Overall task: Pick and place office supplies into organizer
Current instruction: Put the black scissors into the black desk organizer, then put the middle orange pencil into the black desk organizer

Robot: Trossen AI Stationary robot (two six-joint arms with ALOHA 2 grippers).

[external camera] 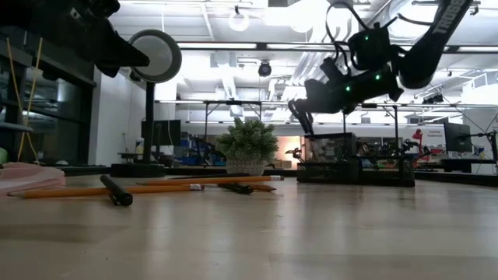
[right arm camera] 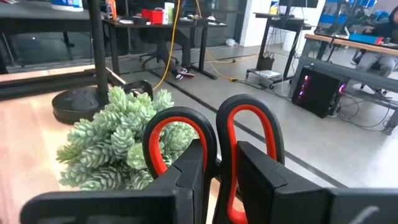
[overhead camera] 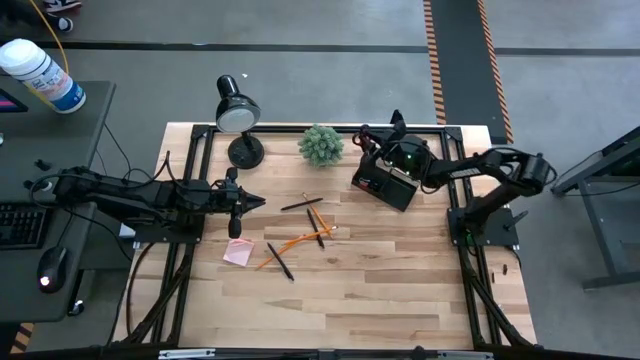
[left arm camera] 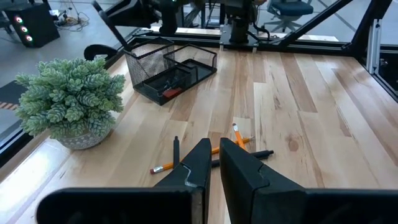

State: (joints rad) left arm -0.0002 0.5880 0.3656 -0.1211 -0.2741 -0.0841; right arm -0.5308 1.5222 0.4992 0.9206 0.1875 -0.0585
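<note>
From above, the right gripper hangs over the organizer at the far right of the table, just right of the plant. The left gripper hovers left of the scattered pencils; a pink sticky pad lies on the near side of it. A lamp stands at the far left.

Level with the table, the right gripper hangs above the organizer; pencils lie in front.

The left wrist view shows the left gripper with its fingers pressed nearly together, holding nothing, above the pencils.

The right wrist view shows the right gripper pinching the red-handled scissors, loops upward, plant beyond.
</note>
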